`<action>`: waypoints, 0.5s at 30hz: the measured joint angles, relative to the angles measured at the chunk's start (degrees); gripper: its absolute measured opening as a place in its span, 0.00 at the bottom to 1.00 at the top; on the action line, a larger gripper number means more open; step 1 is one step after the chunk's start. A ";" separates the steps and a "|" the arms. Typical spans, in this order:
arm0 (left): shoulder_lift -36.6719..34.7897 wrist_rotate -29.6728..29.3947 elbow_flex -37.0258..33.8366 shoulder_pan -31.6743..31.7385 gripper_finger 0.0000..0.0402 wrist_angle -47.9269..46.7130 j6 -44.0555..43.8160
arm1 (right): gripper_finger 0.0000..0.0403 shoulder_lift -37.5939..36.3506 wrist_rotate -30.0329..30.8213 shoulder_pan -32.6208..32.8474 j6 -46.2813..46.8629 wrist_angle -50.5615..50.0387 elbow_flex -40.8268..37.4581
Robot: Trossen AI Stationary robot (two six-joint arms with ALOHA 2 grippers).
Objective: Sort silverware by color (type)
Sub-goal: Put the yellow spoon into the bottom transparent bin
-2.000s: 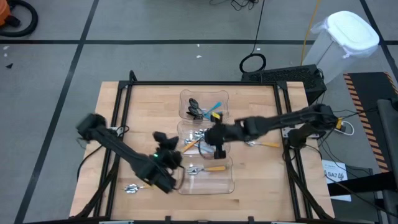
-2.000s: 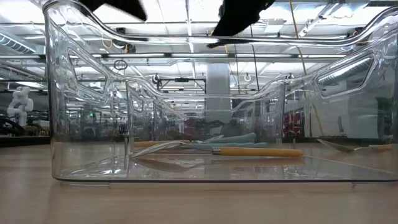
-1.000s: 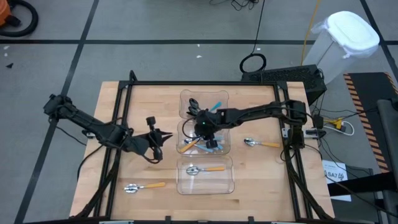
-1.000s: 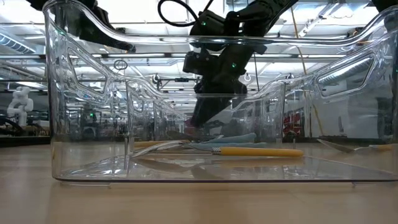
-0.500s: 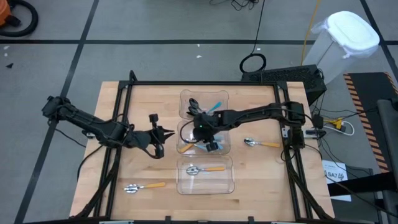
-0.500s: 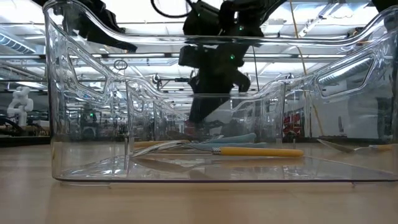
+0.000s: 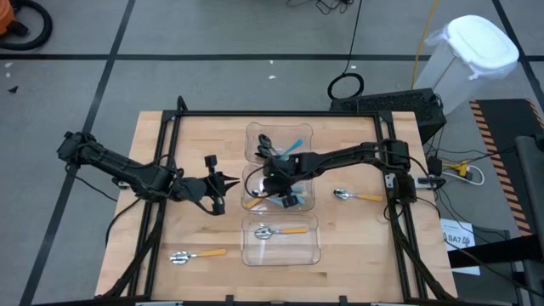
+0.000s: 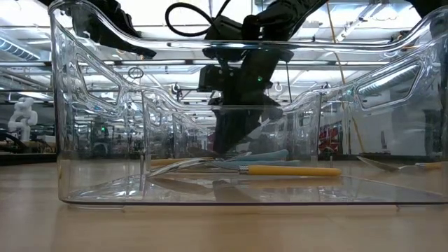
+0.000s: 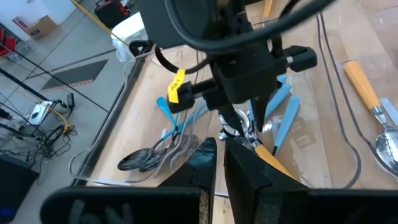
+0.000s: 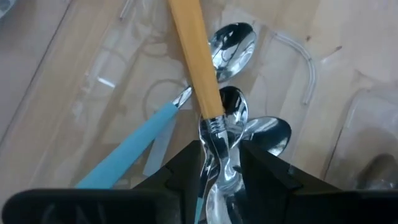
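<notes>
Three clear bins stand in a row down the table's middle. My right gripper (image 7: pixel 274 182) (image 8: pixel 235 138) reaches down into the middle bin (image 7: pixel 308 202), part open around an orange-handled spoon (image 10: pixel 195 56) that lies in a pile with blue-handled spoons (image 10: pixel 124 155) (image 9: pixel 284 117) and silver bowls (image 10: pixel 235 42). Dark-bowled spoons (image 7: pixel 267 146) (image 9: pixel 142 159) lie in the far bin. One orange spoon (image 7: pixel 280 230) lies in the near bin. My left gripper (image 7: pixel 224 184) (image 9: pixel 221 163) hangs shut and empty, just left of the middle bin. My right gripper straddles the orange-handled spoon at its silver neck (image 10: pixel 215 133), just below the end of the orange handle. The fingers (image 10: pixel 186 171) come from above, pointing down, and lie across the spoon. The gripper hides the bowl end. The handle still rests among the other spoons.
Two more orange-handled spoons lie on the bare wood, one near the left near corner (image 7: pixel 194 254) and one right of the middle bin (image 7: pixel 357 196). The bin walls (image 8: pixel 63 105) stand high around the pile. A black frame (image 7: pixel 170 119) edges the table.
My right gripper has come down into the middle bin, shifting slightly toward the table's left, and now sits low over the spoon pile. My left arm holds beside the bin.
</notes>
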 joint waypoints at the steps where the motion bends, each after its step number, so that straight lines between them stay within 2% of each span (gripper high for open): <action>1: 0.00 0.00 0.00 0.03 0.09 0.06 0.00 | 0.26 0.39 0.00 0.01 -0.40 0.32 0.00; 15: 0.00 0.00 0.00 0.28 0.09 0.34 -0.42 | 0.24 2.33 0.56 -0.05 -3.19 0.64 0.03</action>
